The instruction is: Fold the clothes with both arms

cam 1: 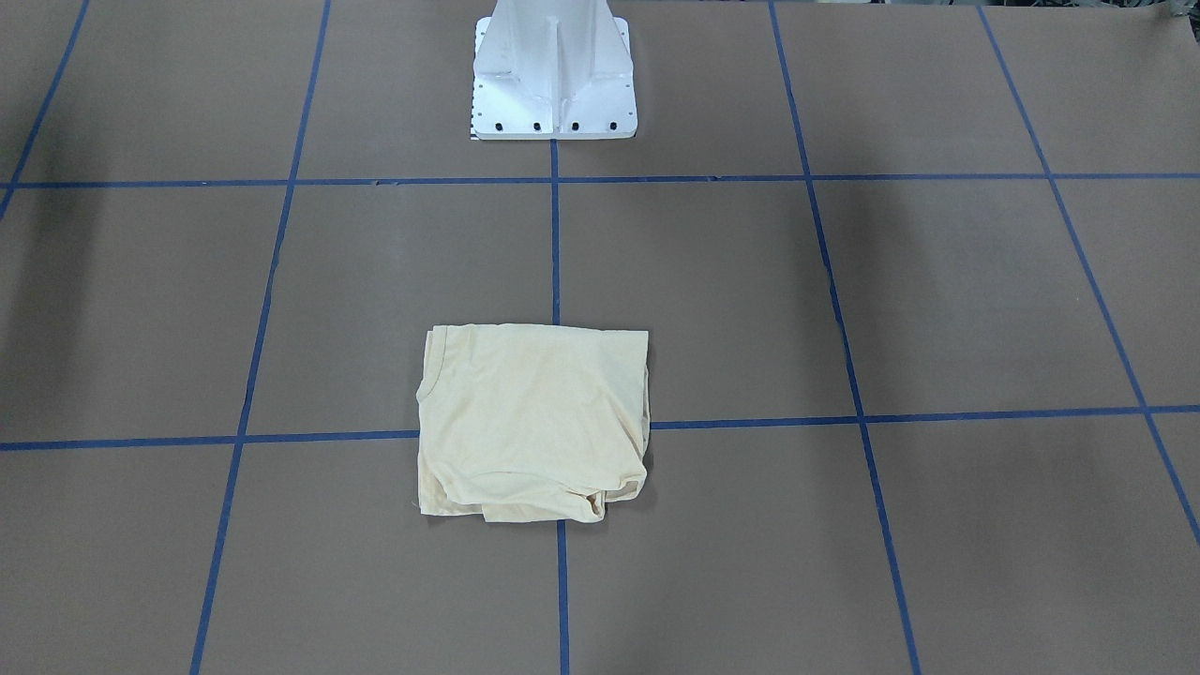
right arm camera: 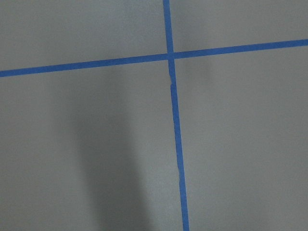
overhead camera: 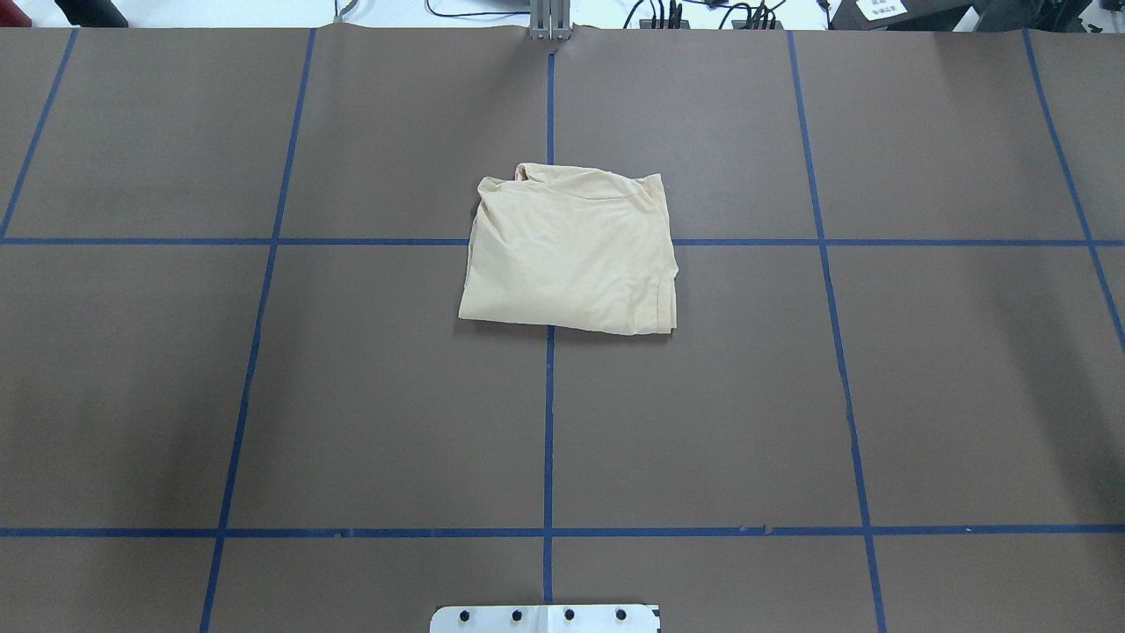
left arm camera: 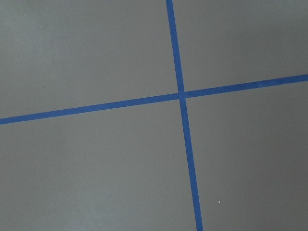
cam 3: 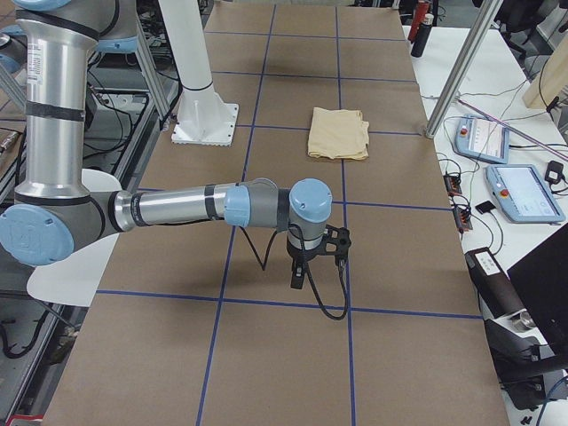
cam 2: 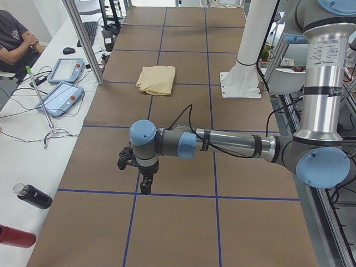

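Note:
The cream-yellow shirt (overhead camera: 569,255) lies folded into a compact rectangle at the middle of the table; it also shows in the front view (cam 1: 534,422), the left side view (cam 2: 157,79) and the right side view (cam 3: 338,133). Its print and label are hidden. My left gripper (cam 2: 146,188) hangs above the table far from the shirt, toward the table's left end. My right gripper (cam 3: 299,280) hangs likewise toward the right end. Both show only in the side views, so I cannot tell whether they are open or shut. The wrist views show only bare table.
The brown table (overhead camera: 352,396) carries a grid of blue tape lines (overhead camera: 548,422). The white base pedestal (cam 1: 553,75) stands at the robot's edge. Beside the table are tablets (cam 2: 60,97), bottles (cam 2: 33,196) and a seated person (cam 2: 16,39).

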{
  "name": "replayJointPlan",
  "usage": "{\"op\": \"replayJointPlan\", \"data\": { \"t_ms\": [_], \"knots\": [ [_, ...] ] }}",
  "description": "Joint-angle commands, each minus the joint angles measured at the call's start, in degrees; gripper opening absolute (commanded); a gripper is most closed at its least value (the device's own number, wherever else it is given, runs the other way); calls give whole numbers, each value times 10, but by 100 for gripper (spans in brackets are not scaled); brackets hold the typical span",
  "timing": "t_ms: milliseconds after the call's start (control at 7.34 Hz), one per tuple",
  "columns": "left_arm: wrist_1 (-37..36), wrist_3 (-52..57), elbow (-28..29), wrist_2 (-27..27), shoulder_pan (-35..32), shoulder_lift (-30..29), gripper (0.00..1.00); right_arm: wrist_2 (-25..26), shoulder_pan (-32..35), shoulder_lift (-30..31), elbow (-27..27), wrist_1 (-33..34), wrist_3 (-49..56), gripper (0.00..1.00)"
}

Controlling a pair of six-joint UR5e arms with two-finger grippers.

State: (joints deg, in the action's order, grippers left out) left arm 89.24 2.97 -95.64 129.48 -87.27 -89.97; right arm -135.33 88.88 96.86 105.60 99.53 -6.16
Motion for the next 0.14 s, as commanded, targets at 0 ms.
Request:
{"op": "replayJointPlan", "data": {
  "t_ms": [0],
  "knots": [
    [0, 0, 0, -1, 0, -4, 100, -1, 0, -3, 3, -1, 0, 100]
  ]
}}
